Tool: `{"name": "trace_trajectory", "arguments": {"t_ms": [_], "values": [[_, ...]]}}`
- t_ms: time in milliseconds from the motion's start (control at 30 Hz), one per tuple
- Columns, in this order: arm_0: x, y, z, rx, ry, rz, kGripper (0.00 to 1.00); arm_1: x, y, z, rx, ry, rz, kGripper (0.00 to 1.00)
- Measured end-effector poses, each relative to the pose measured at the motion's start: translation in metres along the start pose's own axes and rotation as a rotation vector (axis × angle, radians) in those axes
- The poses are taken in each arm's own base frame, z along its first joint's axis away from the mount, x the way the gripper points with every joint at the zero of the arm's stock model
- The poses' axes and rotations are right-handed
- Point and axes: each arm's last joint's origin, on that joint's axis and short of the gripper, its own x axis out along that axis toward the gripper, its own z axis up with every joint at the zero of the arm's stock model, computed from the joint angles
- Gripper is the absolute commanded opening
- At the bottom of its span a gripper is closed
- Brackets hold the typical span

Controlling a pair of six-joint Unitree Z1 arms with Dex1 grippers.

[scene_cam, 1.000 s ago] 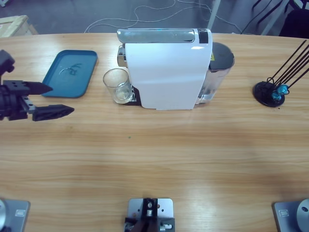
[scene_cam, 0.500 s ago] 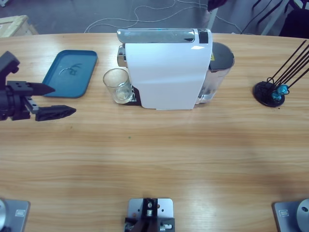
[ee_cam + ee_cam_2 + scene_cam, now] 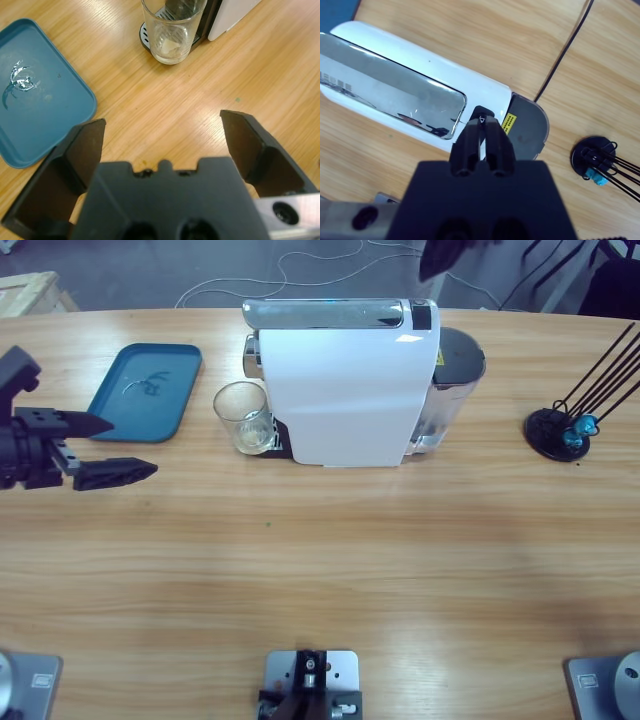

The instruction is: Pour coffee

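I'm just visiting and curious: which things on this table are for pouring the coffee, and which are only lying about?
For the job:
- glass at the coffee machine; no coffee visible in it
- left end effector, open, beside the glass, apart from it
- right end effector, shut, above the machine

Lying about:
- blue tray
- black capsule stand

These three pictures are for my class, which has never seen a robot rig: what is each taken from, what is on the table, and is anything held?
One camera looks down from above; the other two sit on the arms' wrists, looking along their black jaws. On the wooden table stand a white coffee machine, a clear glass under its spout, a blue tray and a black capsule stand. The left gripper hangs open beside the tray, holding nothing. The right gripper, jaws shut and empty, hovers above the machine. The glass looks almost empty.
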Motion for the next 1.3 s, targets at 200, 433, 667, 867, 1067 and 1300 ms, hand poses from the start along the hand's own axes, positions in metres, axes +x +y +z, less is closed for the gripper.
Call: {"name": "trace_trajectory", "arguments": {"t_ms": [200, 433, 667, 867, 1067, 1300], "values": [[0.0, 0.0, 0.0, 0.0, 0.0, 0.0, 0.991, 0.009, 0.001, 0.001, -0.001, 0.019, -0.003, 0.0], [0.002, 0.0, 0.0, -0.001, 0.005, -0.001, 0.991, 0.009, 0.001, 0.001, -0.002, 0.019, -0.003, 0.0], [0.002, 0.0, 0.0, -0.001, 0.006, -0.001, 0.991, 0.01, 0.001, 0.0, -0.005, 0.025, -0.005, 0.0], [0.002, 0.0, 0.0, -0.001, 0.006, -0.001, 0.991, 0.014, 0.001, -0.001, -0.007, 0.04, -0.008, 0.0], [0.002, 0.0, 0.0, -0.001, 0.006, -0.001, 0.991, 0.015, 0.0, -0.002, -0.009, 0.047, -0.009, 0.0], [0.002, 0.0, 0.0, -0.001, 0.006, -0.001, 0.991, 0.009, -0.001, -0.002, -0.011, 0.028, -0.021, 1.0]]}}
